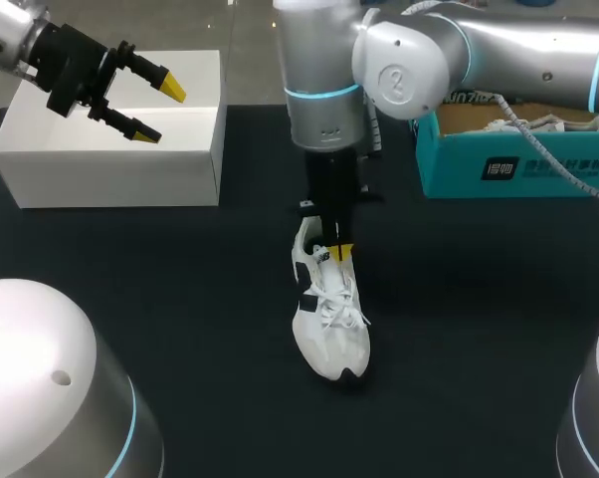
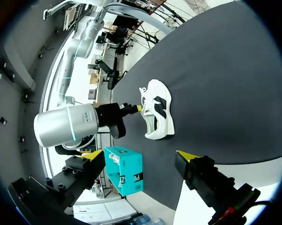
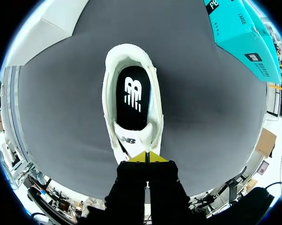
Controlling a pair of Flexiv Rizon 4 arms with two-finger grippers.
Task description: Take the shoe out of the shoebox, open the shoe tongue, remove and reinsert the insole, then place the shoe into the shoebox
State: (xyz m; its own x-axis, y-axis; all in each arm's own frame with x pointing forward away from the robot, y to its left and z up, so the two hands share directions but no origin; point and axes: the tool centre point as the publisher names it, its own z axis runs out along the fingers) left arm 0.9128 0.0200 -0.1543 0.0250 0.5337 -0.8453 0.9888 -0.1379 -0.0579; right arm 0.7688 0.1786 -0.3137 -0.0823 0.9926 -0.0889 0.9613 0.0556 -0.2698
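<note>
Black table (image 1: 180, 299), white shoe (image 1: 329, 324) just under closed right gripper (image 1: 341, 251)

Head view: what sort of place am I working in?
Most likely a robot lab test bench: a black table carrying one white shoe, a teal shoebox and a white box, with my left gripper and right gripper above.

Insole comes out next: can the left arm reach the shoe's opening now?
Probably yes: left gripper is open over the white box, and the right gripper sits only at the shoe's tongue.
</note>
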